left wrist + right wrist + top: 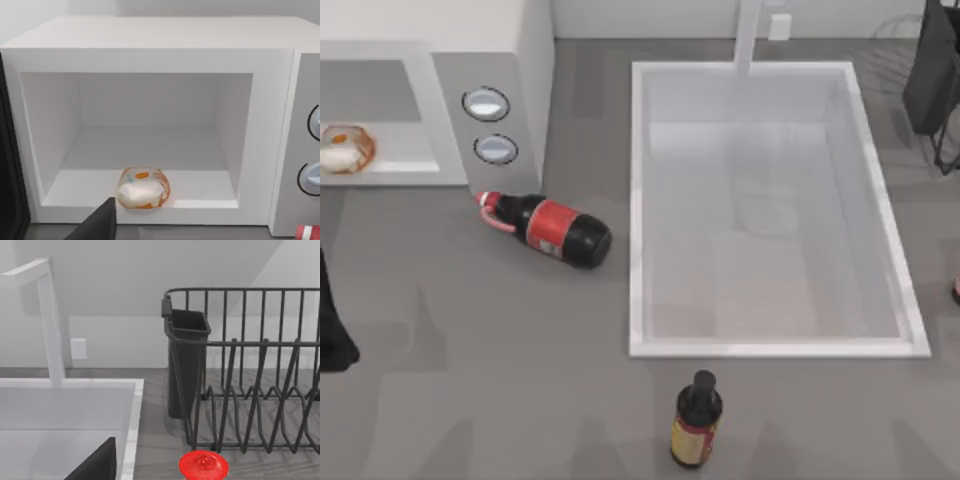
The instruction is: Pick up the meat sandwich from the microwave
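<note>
The meat sandwich [143,188] sat at the front edge of the microwave [150,45] cavity floor, by the table's left edge beside the 2 knobs [486,103], while the left gripper [97,225] hovered well back from it, finger spacing perhaps hidden, and the right arm [957,290] waited at the right edge.
</note>
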`<state>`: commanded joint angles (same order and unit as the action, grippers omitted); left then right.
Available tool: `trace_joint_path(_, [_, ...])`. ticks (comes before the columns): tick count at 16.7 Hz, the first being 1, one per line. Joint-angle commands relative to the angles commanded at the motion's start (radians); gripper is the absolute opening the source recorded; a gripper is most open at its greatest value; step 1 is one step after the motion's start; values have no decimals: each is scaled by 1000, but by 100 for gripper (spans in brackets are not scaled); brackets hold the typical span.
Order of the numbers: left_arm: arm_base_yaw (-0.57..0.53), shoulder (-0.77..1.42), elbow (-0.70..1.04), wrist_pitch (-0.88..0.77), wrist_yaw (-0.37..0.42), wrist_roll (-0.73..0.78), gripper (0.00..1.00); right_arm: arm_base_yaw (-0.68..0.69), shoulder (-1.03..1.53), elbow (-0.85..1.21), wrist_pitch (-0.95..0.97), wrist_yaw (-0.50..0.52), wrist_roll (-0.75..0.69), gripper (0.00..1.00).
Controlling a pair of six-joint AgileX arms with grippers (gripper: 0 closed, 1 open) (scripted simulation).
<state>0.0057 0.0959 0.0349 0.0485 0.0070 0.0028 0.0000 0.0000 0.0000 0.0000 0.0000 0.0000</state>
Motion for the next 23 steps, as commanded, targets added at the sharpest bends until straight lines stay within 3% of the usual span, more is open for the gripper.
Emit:
trace_joint_path(6, [24, 402, 145, 202, 29, 12, 100, 0, 0, 0, 0, 0, 0, 100])
trace_joint_path(23, [119, 2038, 729, 1015, 147, 58, 100, 0, 0, 0, 0, 0, 0, 100])
